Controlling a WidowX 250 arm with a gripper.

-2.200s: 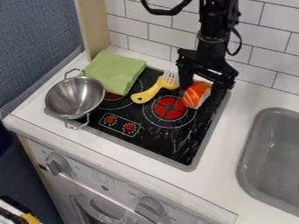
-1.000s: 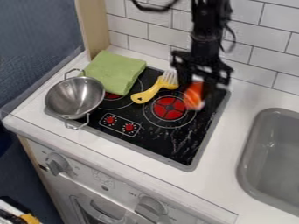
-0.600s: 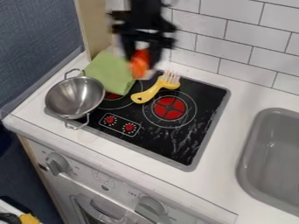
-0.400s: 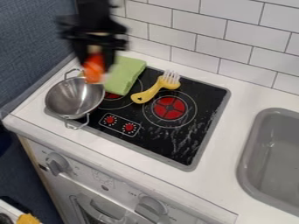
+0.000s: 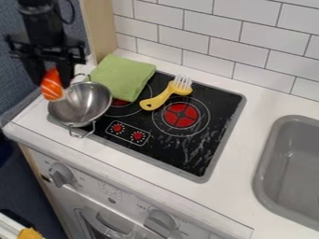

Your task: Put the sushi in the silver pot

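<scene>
Now that the black gripper [image 5: 52, 81], clamped on the salmon sushi [image 5: 52, 86], has swung from well right of the silver pot [image 5: 79, 106] to its upper-left rim, the carry looks nearly done; a small shift inward should precede release.

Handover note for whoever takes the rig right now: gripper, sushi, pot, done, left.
Gripper: closed on the sushi, at the upper left of the view.
Sushi: held up, overlapping the upper-left rim of the silver pot in the image; height over it can't be told from this one view.
Pot: upright, at the left edge of the stovetop.
Also there: green cloth beside the pot, yellow-handled fork on the stovetop.
Done: sushi grasped and lifted.
Left: probably centre it over the pot, lower, release, back off.
</scene>
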